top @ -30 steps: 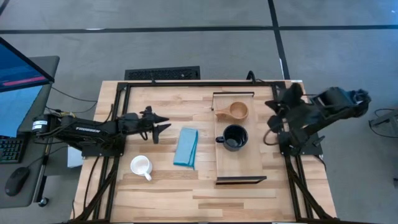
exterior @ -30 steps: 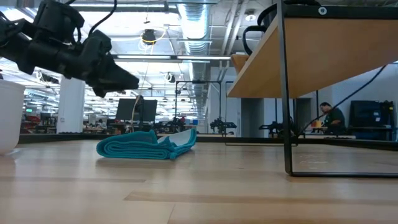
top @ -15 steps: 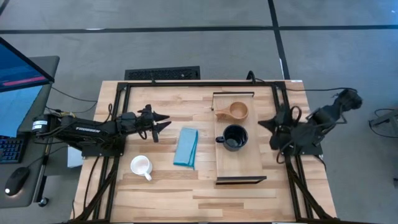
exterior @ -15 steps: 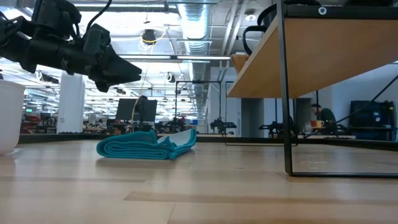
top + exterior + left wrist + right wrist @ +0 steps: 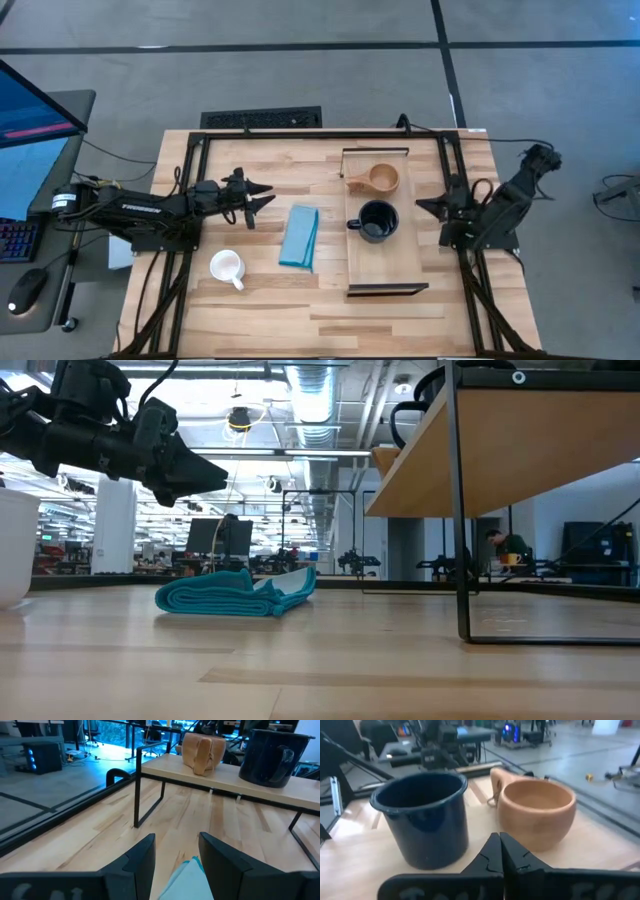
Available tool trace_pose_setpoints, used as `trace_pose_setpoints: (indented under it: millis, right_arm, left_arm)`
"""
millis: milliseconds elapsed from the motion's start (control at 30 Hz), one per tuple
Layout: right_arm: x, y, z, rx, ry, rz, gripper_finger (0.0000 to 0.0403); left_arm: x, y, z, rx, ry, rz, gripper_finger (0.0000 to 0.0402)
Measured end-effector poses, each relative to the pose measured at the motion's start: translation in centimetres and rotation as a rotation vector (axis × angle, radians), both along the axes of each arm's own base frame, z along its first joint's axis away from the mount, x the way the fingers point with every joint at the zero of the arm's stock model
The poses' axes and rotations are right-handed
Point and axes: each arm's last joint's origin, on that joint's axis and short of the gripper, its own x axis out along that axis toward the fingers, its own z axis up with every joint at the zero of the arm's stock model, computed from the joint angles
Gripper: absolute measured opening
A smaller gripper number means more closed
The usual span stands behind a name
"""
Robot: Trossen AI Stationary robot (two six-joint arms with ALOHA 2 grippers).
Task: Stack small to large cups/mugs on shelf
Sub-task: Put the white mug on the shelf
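Two cups on shelf (image 5: 385, 262); left gripper (image 5: 262, 196) parted, right gripper (image 5: 424, 205) clenched, both empty

Shelf (image 5: 386, 262): long light-wood board w/ dark end brackets, raised, on table's right half. Wooden cup (image 5: 381, 179): small, light brown, upright at shelf's far end. Navy mug (image 5: 378, 220): upright mid-shelf, just beside it. White mug (image 5: 226, 267): upright on tabletop, well left of shelf.

No text, label, brand, number or sign can be read on any cup, the shelf, or the cloth.
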Motion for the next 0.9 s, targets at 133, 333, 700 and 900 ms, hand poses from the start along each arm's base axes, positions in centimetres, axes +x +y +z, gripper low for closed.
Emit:
trace_pose_setpoints:
  millis: [133, 333, 700, 900]
  right_arm:
    - [-1.2, -1.1, 0.3, -0.031, -0.055, 0.029, 0.0003]
    - [-2.2, -2.0, 0.2, -0.012, -0.170, 0.044, 0.0003]
    - [-1.0, -1.7, -1.4, -0.156, -0.207, -0.013, 0.0003]
    - [-0.4, -2.1, -2.2, -0.208, -0.195, -0.080, 0.0003]
  left_arm:
    - [0.0, 0.0, 0.0, 0.018, 0.006, -0.002, 0.0142]
    - [0.0, 0.0, -0.1, 0.017, 0.012, -0.002, 0.0142]
    - [0.0, 0.0, -0.1, 0.016, 0.015, -0.005, 0.0142]
    - [0.0, 0.0, -0.1, 0.015, 0.020, -0.005, 0.0142]
